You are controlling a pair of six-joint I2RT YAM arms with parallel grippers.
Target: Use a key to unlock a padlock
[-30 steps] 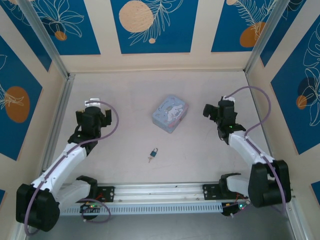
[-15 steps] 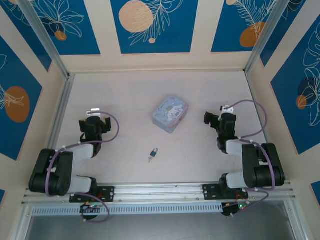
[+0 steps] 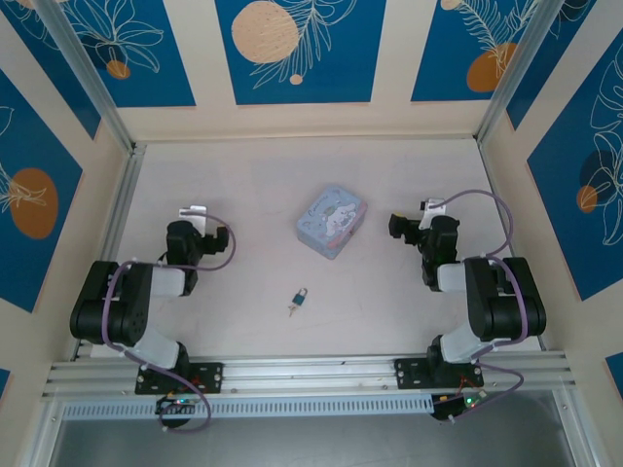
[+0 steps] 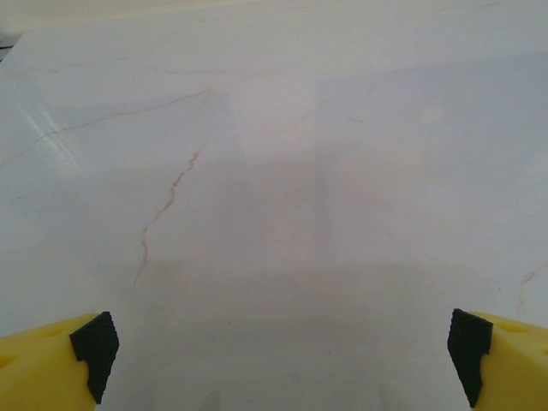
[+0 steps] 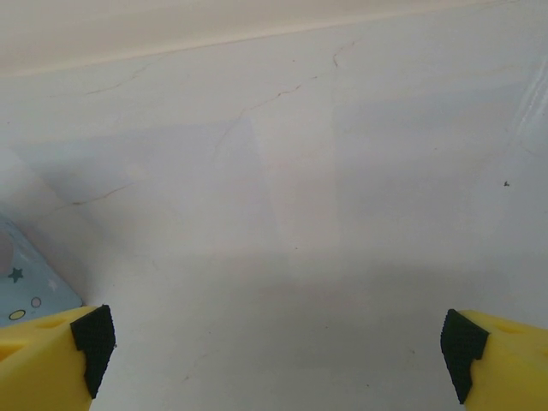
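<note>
On the near side of the tin [image 3: 331,222], the key [image 3: 291,310] beside the padlock [image 3: 303,295] is too small to tell whether it is inserted.

A pale blue cartoon-printed tin [image 3: 331,223] lies flat near the middle of the pale, veined table [image 3: 253,175], askew to its edges. Blue wall panels [image 3: 292,49] with orange circles surround the table.

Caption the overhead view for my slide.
Padlock and key lie untouched near the tin; left tool and right tool flank them.
</note>
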